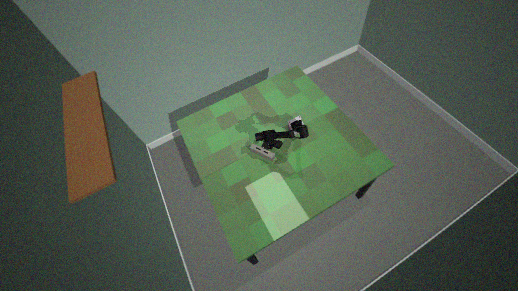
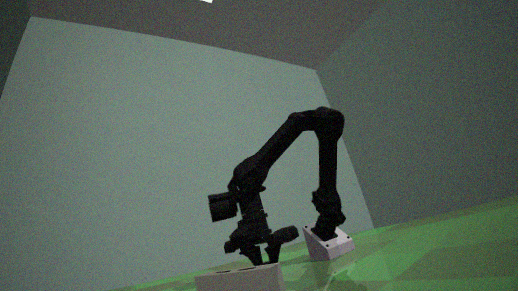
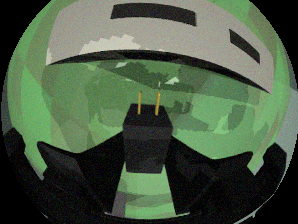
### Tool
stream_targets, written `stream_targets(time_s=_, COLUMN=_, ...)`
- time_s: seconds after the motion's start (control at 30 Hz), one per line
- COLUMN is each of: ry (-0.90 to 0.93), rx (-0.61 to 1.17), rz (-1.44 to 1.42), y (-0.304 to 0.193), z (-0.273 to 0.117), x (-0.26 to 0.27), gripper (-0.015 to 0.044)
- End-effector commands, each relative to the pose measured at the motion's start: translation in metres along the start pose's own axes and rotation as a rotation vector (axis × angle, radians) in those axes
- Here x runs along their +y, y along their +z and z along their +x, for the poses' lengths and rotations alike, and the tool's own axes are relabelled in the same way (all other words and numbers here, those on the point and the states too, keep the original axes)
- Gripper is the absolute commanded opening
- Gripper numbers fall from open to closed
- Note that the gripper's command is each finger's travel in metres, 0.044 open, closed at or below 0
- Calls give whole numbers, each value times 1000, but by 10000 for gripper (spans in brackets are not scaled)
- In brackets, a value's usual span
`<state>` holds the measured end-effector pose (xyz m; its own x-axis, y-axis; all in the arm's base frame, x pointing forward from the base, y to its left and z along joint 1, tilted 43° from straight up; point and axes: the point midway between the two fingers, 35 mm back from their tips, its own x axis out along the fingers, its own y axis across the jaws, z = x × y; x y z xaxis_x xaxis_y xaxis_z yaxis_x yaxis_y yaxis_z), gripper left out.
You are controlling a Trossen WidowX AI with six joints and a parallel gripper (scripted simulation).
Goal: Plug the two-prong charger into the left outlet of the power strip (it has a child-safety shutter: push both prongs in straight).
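Observation:
The power strip [image 1: 270, 156] [image 2: 250, 278] [image 3: 82, 31] is a light grey bar with two dark outlet slots on its top. In the wrist view it crosses the top of the picture, one outlet [image 3: 153, 15] at top centre and the other [image 3: 244, 46] at the right. My gripper [image 2: 266, 262] [image 3: 145, 135] is shut on the black charger [image 3: 144, 150]. Its two gold prongs [image 3: 140, 104] [image 3: 158, 104] point away from the fingers, toward the strip's side of the wrist picture. They show clear of the strip, over green. In the exterior view the fingertips are partly hidden at the strip's upper edge, and the charger cannot be made out.
The arm's light base block [image 2: 337, 250] stands on the green patchwork table [image 1: 320, 142] beyond the strip. A pale patch [image 1: 277, 204] lies on the table on the strip's other side. An orange-brown board [image 1: 86, 137] is at the left wall, away from the table.

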<state>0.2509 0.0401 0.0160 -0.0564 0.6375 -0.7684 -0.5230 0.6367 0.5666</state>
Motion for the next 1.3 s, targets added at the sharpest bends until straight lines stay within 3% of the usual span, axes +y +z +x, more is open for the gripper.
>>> stream_targets(time_s=0.0, ry=1, rx=-7, rz=-5, y=9, z=-1, x=1, gripper=0)
stream_targets(time_s=1.27, ry=1, rx=-8, rz=-11, y=19, z=-1, x=2, gripper=0)
